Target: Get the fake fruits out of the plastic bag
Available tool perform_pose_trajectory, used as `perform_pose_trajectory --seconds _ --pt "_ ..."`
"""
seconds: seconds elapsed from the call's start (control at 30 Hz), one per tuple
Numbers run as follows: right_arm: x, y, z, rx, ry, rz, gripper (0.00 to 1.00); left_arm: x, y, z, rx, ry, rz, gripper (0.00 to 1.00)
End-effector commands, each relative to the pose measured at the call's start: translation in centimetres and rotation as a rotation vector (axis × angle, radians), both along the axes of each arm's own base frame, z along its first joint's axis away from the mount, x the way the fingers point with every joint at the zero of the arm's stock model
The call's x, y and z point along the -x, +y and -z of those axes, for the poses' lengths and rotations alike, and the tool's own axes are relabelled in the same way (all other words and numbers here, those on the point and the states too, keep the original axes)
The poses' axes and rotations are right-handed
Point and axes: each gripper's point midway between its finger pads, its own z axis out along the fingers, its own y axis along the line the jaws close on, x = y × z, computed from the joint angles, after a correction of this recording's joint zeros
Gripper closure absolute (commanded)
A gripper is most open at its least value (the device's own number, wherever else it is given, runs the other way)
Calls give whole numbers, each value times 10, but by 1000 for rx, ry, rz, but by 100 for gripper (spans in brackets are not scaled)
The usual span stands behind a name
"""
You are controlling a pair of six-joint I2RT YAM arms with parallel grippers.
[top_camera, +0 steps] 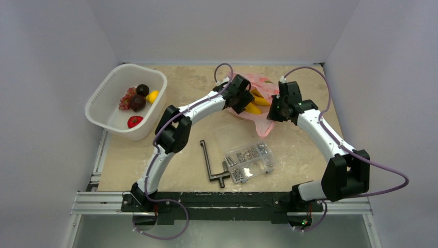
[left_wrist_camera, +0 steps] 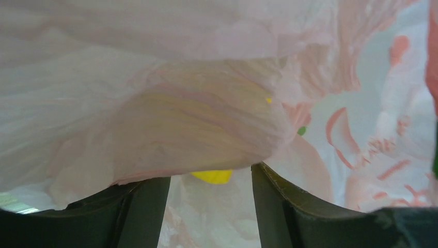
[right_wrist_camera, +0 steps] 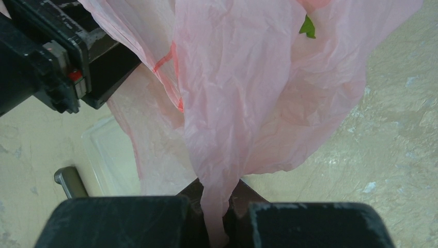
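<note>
The pink plastic bag (top_camera: 262, 87) lies at the back middle of the table, with a yellow banana (top_camera: 255, 107) showing at its mouth. My left gripper (top_camera: 240, 102) is at the mouth, open; in the left wrist view its fingers (left_wrist_camera: 147, 212) stand apart under a fold of bag film (left_wrist_camera: 196, 124), with a bit of yellow fruit (left_wrist_camera: 212, 176) just beyond them. My right gripper (top_camera: 274, 112) is shut on a twisted strand of the bag (right_wrist_camera: 217, 201) and holds it up. A green bit (right_wrist_camera: 308, 27) shows through the film. Several fruits (top_camera: 137, 102) lie in the white basket (top_camera: 106, 111).
A clear compartment box (top_camera: 249, 160) with screws and a black T-shaped tool (top_camera: 212, 166) lie in front of the bag. The white basket stands at the far left. Grey walls close in the table on three sides.
</note>
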Motion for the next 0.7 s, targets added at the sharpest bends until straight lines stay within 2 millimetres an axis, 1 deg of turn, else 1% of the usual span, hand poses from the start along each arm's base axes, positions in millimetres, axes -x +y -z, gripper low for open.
perform_pose_trajectory --seconds 0.0,0.03,0.07,0.13,0.2,0.3,0.47,0.57,0.63,0.67 --pt "-5 0 -14 -10 -29 2 100 -2 10 10 -12 68 -111 38" --pt "-5 0 -14 -8 -29 -1 100 -1 11 14 -14 83 -123 33" --pt "-5 0 -13 -8 -27 -1 100 -1 12 16 -12 92 -134 30" --pt "-6 1 -11 -7 -25 -2 100 -4 12 20 -9 96 -148 30" --pt "-8 1 -11 -7 -24 -3 100 -9 14 24 -20 88 -158 30" --pt "-10 1 -10 -6 -22 -3 100 -17 8 26 -9 69 -152 31" --pt "-12 2 -10 -1 -17 -7 100 -26 0 37 21 63 -167 31" --pt "-12 1 -10 5 -12 -12 100 -35 4 39 11 40 -190 30" --pt "-12 1 -10 5 -11 -14 100 -42 5 39 17 20 -194 34" --pt "-12 1 -11 7 -11 -14 100 -46 6 39 21 14 -197 38"
